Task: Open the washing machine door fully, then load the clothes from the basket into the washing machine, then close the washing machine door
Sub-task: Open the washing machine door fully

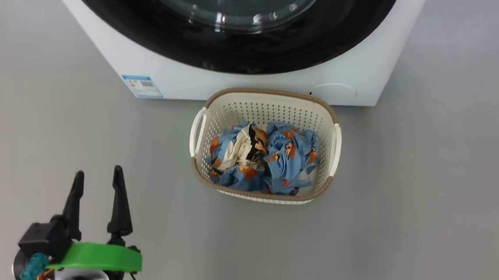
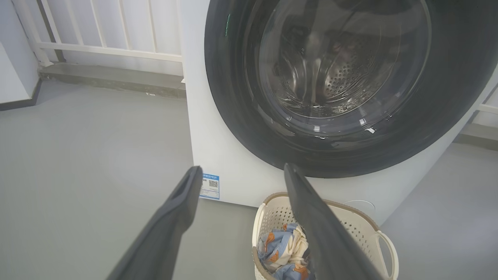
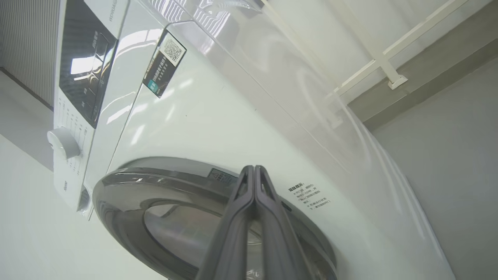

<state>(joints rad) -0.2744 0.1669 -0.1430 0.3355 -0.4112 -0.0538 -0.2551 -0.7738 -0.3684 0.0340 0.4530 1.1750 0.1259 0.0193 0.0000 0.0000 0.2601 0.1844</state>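
- Down from my head: clothes (image 1: 261,156) lie heaped in the basket (image 1: 274,112), just before the washer (image 1: 171,82); door (image 1: 270,55) shut; my left gripper (image 1: 98,171) spread, empty.
- Left wrist: basket below the door.
- Right wrist: my right gripper (image 3: 254,168) clenched on nothing, by the door's rim.

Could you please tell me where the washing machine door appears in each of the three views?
Head view: washing machine door across the top edge, centre, cut off above.
Left wrist view: washing machine door upper right, above the basket.
Right wrist view: washing machine door lower left to centre, behind the shut right gripper.
Shared landmark: white front of the washing machine around it.
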